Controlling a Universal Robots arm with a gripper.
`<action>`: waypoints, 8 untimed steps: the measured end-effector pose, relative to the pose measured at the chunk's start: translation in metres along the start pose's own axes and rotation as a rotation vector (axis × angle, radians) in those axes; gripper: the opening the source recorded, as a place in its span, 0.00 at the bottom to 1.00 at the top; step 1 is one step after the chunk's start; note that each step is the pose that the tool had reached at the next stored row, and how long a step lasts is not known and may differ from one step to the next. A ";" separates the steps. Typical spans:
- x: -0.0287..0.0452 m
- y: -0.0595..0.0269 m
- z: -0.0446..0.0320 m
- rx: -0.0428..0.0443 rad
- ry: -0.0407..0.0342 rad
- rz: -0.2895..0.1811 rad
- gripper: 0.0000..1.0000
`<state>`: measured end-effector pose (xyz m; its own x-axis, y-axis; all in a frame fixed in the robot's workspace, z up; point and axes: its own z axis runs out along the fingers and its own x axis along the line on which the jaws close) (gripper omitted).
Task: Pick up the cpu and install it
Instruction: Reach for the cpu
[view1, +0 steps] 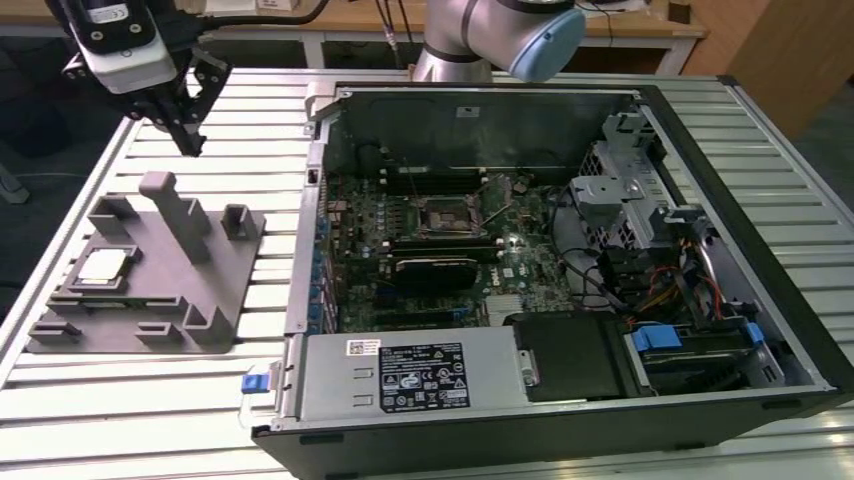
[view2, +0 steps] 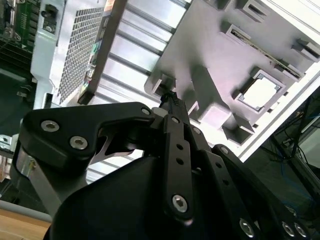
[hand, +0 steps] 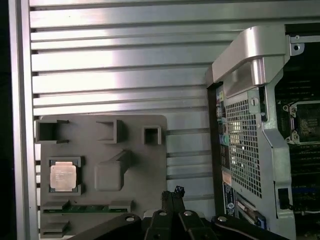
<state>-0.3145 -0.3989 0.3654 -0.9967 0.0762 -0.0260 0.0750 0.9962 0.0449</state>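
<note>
The cpu (view1: 106, 265) is a small silver square with a pale rim, lying flat in a recess of the grey holder block (view1: 200, 290) at the exterior view's left. It also appears in the first wrist view as the cpu (hand: 63, 176) and in the second wrist view as the cpu (view2: 259, 93). My gripper (view1: 191, 140) hangs well above the slatted table, behind the holder and apart from the cpu. Its fingers meet at the tips, shut on nothing, as both wrist views show: gripper (hand: 174, 193), gripper (view2: 168, 98). The black socket frame (view1: 447, 214) sits on the motherboard inside the open computer case (view1: 320, 130).
A tall grey post (view1: 174, 210) and a shorter peg (view1: 236, 221) rise from the holder near the cpu. A long green module (hand: 85, 207) lies in a slot of the holder. The case's raised wall (hand: 250, 45) stands between holder and motherboard. The arm's base (view1: 454, 40) is behind the case.
</note>
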 end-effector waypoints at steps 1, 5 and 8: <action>0.0022 -0.0002 0.0008 0.0000 0.0000 0.000 0.11; 0.0109 -0.0010 0.0038 -0.0001 -0.0001 0.000 0.11; 0.0181 -0.0017 0.0059 0.0000 0.0000 0.000 0.11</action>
<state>-0.3325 -0.3989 0.3590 -0.9968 0.0762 -0.0260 0.0750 0.9962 0.0449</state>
